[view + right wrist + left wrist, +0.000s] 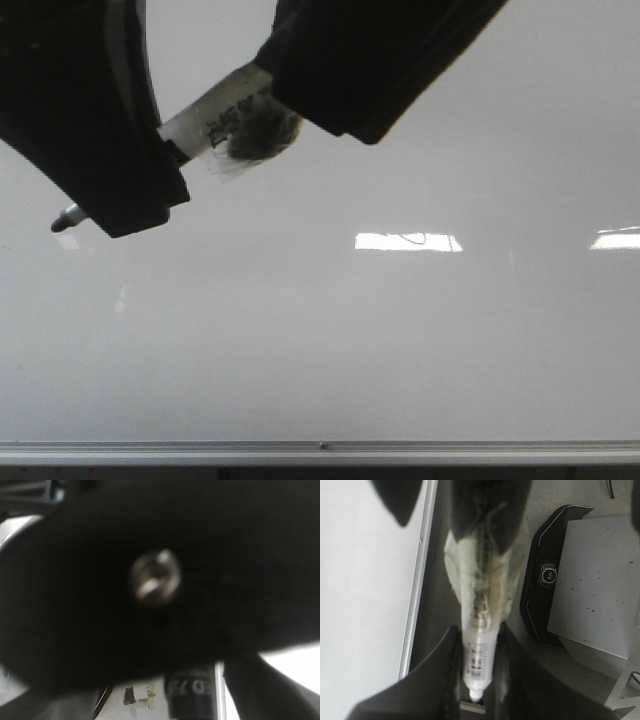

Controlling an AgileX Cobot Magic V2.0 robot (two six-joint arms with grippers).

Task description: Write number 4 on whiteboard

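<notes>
The left claw [477, 680] is clamping a marker [215, 115] at upper left, tip off the whiteboard [350, 350]; pass it to the right claw before stroking. Right claw: open.

The front view is evenly, softly lit. The large glossy white-grey whiteboard [330, 340] carries two bright rectangular light reflections [408, 241], one cut by the right edge, and shades gently darker toward its lower left. Dark arm parts at the top are near silhouettes, slightly soft. In the left wrist view the tape-wrapped white marker pen [479, 630] is blurred, the background sharper. The right wrist view is mostly black and badly out of focus; only a blurred shiny round metal screw [155, 576] catches light.
</notes>
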